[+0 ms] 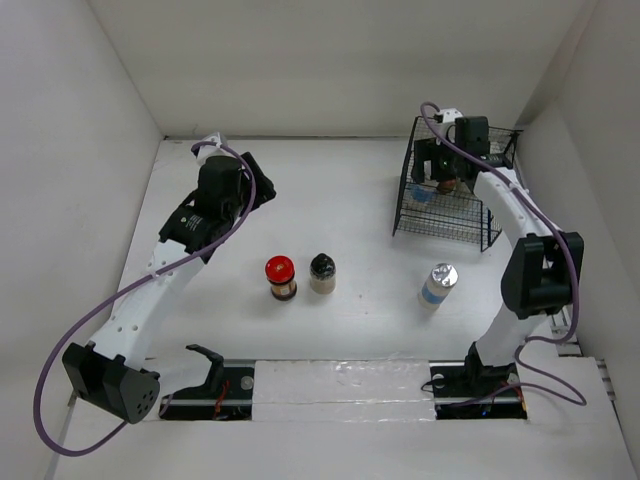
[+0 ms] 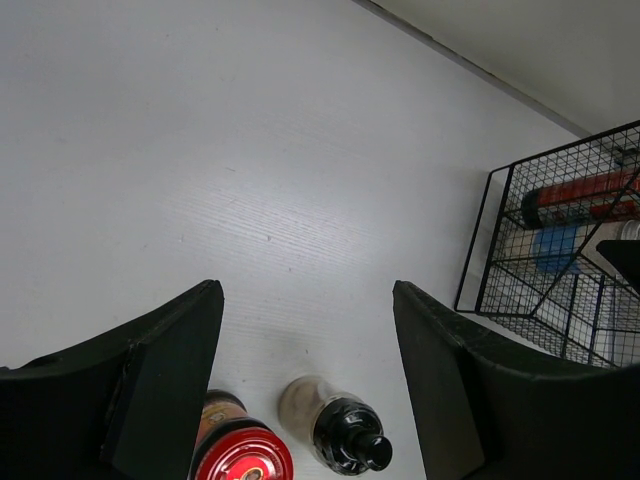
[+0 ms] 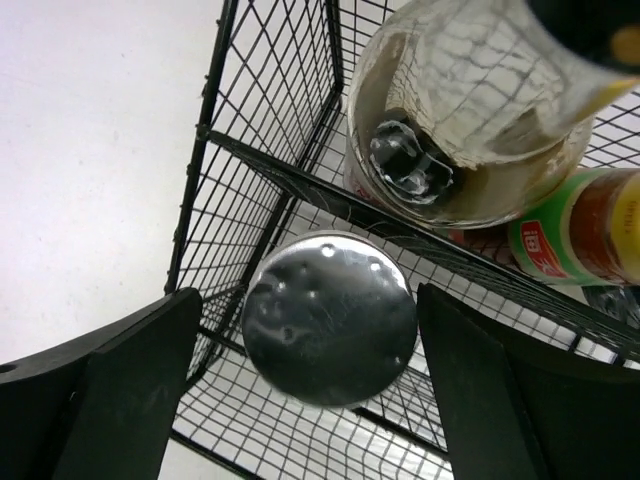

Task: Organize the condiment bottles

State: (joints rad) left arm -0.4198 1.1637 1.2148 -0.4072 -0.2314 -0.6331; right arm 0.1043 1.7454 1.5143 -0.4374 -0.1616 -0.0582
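On the table stand a red-lidded jar, a black-capped jar and a silver-topped blue-banded shaker. My left gripper is open and empty, hovering behind the two jars; the red-lidded jar and black-capped jar show below its fingers. My right gripper reaches into the black wire basket. It is open and straddles a second shaker's silver top, with a gap on the left side. A cream black-capped bottle and a sauce bottle are in the basket beside it.
The basket stands at the back right near the right wall. White walls enclose the table at the left, back and right. In the left wrist view the basket holds a red-labelled bottle standing upright.
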